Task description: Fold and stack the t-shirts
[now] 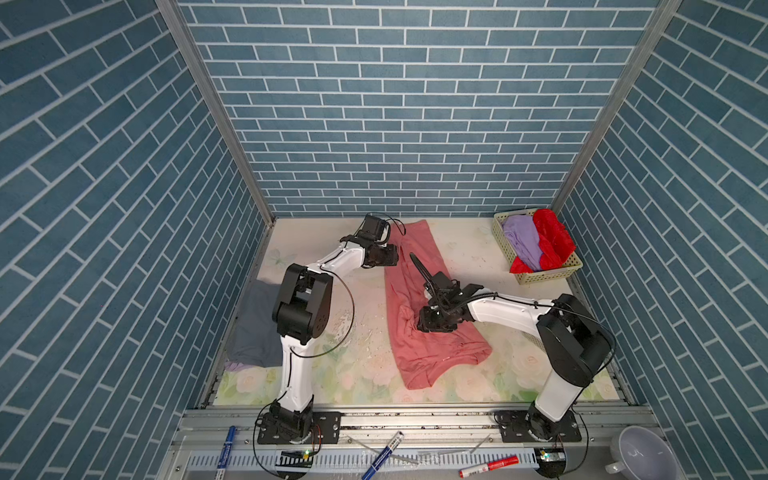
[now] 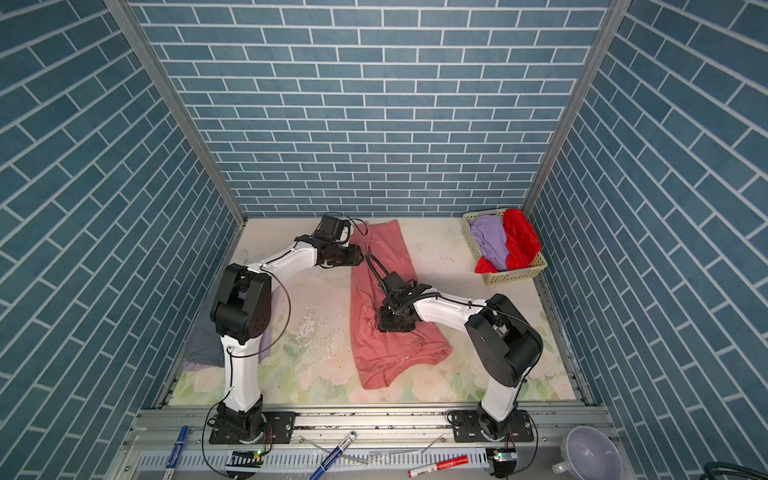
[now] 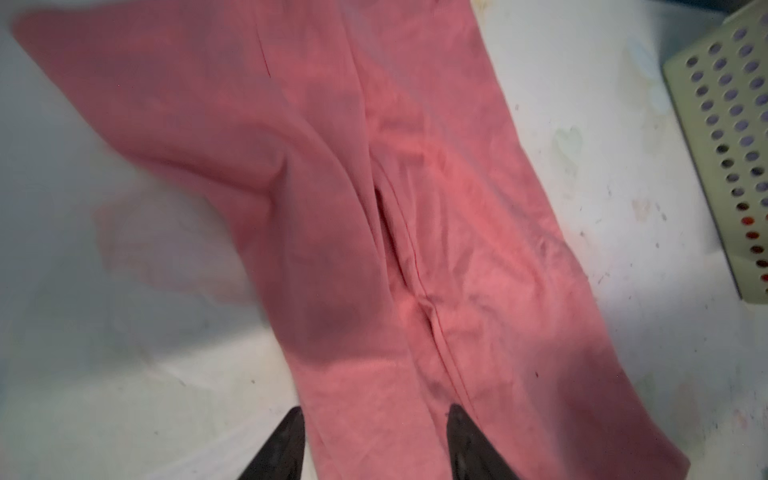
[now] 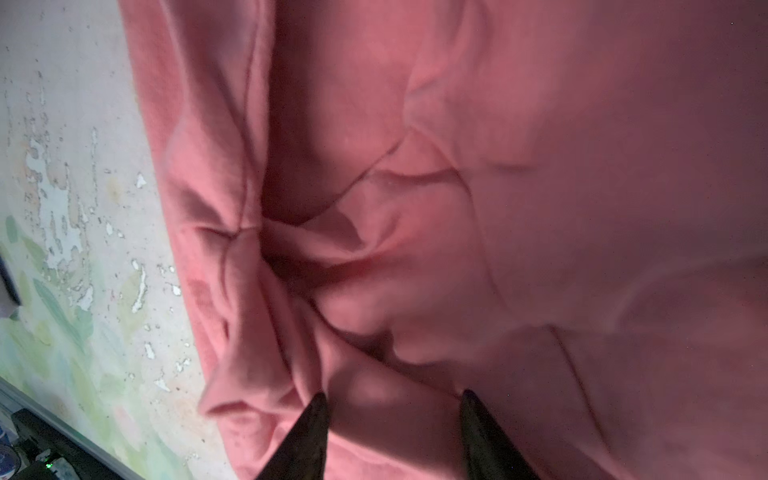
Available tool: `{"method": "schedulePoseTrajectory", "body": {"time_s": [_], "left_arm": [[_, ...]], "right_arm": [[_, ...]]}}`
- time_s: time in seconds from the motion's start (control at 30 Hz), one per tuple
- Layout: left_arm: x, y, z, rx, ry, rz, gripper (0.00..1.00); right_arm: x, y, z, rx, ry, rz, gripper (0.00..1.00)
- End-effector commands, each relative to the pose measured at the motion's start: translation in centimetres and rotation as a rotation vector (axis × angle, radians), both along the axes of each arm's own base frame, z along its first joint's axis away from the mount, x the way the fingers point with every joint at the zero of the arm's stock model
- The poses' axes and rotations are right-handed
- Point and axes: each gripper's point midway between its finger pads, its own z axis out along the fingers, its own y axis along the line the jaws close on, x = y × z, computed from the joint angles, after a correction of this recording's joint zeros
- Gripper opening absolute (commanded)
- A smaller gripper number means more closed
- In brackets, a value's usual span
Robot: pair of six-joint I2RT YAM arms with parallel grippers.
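While the salmon t-shirt (image 1: 436, 353) lies rumpled, the left pincer (image 3: 376, 415) and right pincer (image 4: 395, 399) are held over it. Both are parted.

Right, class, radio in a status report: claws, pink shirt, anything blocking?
Left claw open over pink shirt, far half. Right claw open over its bunched middle. Shirt spread long, rumpled, unstacked. Nothing blocking it.

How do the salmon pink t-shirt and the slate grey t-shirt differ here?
The salmon pink cloth t-shirt lies mid-table, long and rumpled; the slate grey cloth t-shirt sits at the left edge as a compact fold. Pink rests on the floral table; grey lies on lavender cloth peeking out beneath. Both are plain and outside the cream lattice basket.
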Motion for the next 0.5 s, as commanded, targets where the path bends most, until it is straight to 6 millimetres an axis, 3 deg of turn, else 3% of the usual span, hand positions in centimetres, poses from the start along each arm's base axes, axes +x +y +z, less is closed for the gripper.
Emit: {"method": "schedulePoseTrajectory", "body": {"time_s": [0.0,0.33,0.47], "left_arm": [[-0.9,-0.7,-1.4,-0.034,0.047,0.019,0.56],[-0.5,-4.3,-3.1,-0.079,0.083,0.008,0.54],[1.0,-5.3,-4.4,-0.081,0.097,0.011,0.54]], "right_arm": [[-0.9,-1.6,0.8,-0.033,-0.006,-0.038,0.52],[-3.1,-3.1,-2.7,-0.008,0.046,-0.146,0.51],[-3.8,-2.0,-3.5,0.001,0.056,-0.122,0.5]]}}
